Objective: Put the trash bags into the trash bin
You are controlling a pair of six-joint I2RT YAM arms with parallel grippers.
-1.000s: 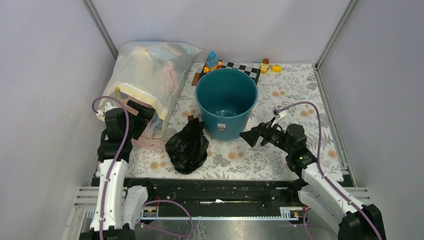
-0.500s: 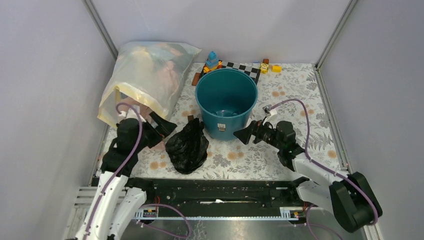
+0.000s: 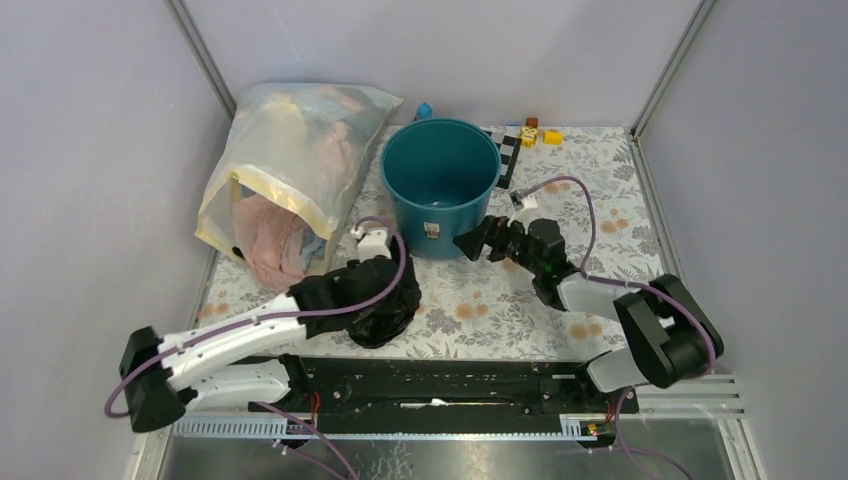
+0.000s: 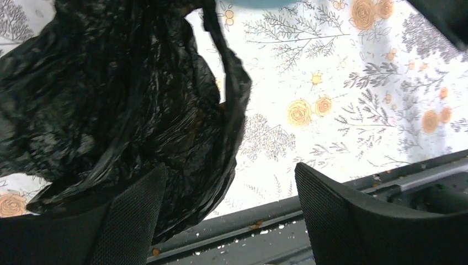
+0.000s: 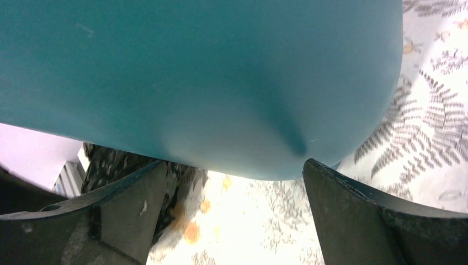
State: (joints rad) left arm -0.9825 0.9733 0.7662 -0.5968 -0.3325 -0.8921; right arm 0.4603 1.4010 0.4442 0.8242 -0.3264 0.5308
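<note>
- The left arm has swung away from the big bag of clothes [image 3: 290, 160] and now lies low across the near side of the desk [image 3: 520, 310]. Its left end effector [image 4: 229, 172] has arrived right on the black trash bag [image 4: 127, 110].
- The left end effector is wide and holds nothing yet. One finger is above the bag's crumpled bulk, the other stands clear over bare desk, and a loose flap of plastic hangs into the gap between them.
- The pick-up looks about to start. A squeeze here would probably catch only the bag's right-hand edge, so I'd want more plastic between the fingers first.
- The teal trash bin [image 3: 415, 230] has slid farther away and a little left. It now hides most of the checkered board behind it, and it is upright and empty.
- The right end effector [image 5: 234, 164] has followed the bin in and sits wide against its near right wall. The curved side fills the space ahead of both fingers, so it is nudging or bracing the bin rather than gripping it.
- The bag lies on the desk near and left of the bin, close to its base but still outside it. The lift into the bin is all still to come.
</note>
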